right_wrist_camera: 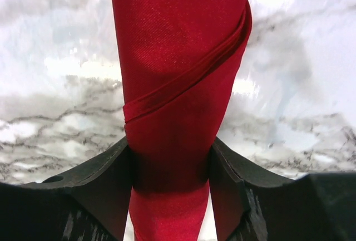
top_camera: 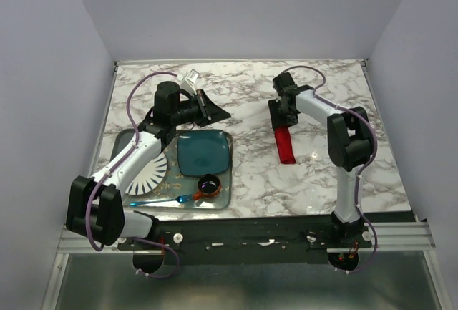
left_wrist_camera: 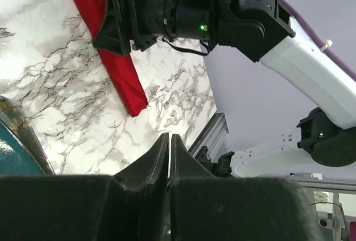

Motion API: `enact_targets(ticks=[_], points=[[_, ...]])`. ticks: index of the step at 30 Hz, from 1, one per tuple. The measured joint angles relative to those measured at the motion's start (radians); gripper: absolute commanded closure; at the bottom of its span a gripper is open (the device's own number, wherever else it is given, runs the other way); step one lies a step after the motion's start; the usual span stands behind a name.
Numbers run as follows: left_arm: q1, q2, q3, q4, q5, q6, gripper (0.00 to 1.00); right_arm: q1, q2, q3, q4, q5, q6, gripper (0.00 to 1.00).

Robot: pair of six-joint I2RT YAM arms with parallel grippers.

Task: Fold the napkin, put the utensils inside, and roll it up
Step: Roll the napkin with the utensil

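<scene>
You'll find nothing to read here: no lettering, label, brand mark or number shows clearly in any of the three views.

Robot lab test cell: plain pale walls (top_camera: 243,9) box in a marble-print tabletop (top_camera: 322,181). Aluminium extrusion rail (top_camera: 401,237) at near edge carries left arm (top_camera: 136,160) and right arm (top_camera: 347,138), purple cables (top_camera: 129,102) exposed.
</scene>
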Motion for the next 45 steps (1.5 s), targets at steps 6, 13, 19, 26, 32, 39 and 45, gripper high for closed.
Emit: enact_targets(ticks=[6, 13, 19, 26, 32, 39, 45], points=[[0.002, 0.019, 0.0, 0.013, 0.006, -0.006, 0.88, -0.023, 0.076, 0.124, -0.068, -0.023, -0.019, 0.4], [0.003, 0.042, 0.0, 0.02, 0.017, -0.01, 0.88, -0.048, 0.124, 0.206, -0.105, -0.05, -0.023, 0.38], [0.003, 0.05, 0.0, 0.027, 0.027, -0.017, 0.88, -0.066, 0.187, 0.313, -0.138, -0.054, -0.023, 0.33], [0.003, 0.052, 0.0, 0.039, 0.028, -0.021, 0.88, -0.066, 0.225, 0.383, -0.175, -0.053, -0.023, 0.25], [0.003, 0.05, -0.014, 0.042, 0.028, -0.024, 0.88, -0.066, 0.219, 0.381, -0.178, -0.067, -0.024, 0.14], [0.003, 0.017, -0.036, 0.043, 0.028, -0.029, 0.87, -0.066, 0.032, 0.269, -0.183, -0.073, -0.031, 0.11], [-0.016, 0.003, -0.037, 0.051, 0.028, -0.035, 0.8, -0.066, -0.35, 0.095, -0.165, -0.103, -0.037, 0.08]])
